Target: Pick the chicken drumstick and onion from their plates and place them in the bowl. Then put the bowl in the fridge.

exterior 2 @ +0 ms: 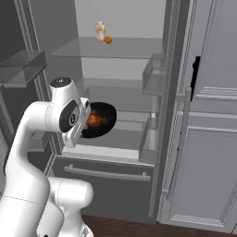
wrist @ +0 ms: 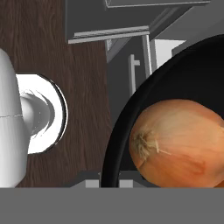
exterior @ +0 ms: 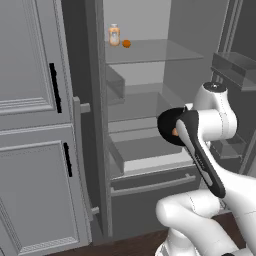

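The round, glossy black bowl (exterior 2: 98,121) was carried in mid-air at the end of the white arm, in front of the open tall grey fridge (exterior: 145,100) and level with its middle clear glass shelves (exterior: 145,145). The bowl was about level, its mouth facing up. Inside it lay the orange-brown, club-shaped chicken drumstick (exterior 2: 94,120); the hand view showed the round tan-orange onion (wrist: 181,142) resting against the bowl's black wall. The hand itself was hidden behind the wrist and the bowl, so its opening could not be read directly; since the bowl hung unsupported at the wrist, the hand was judged to be clamped on the near rim. The relation governing the next move: the shelf lay beyond the bowl, farther into the fridge and slightly below it, so the bowl had to travel away from the robot and be kept level until release, lest the contents roll out. On the top shelf, well apart, stood a small pale jar (exterior: 114,35) beside a bright orange fruit (exterior: 126,43).
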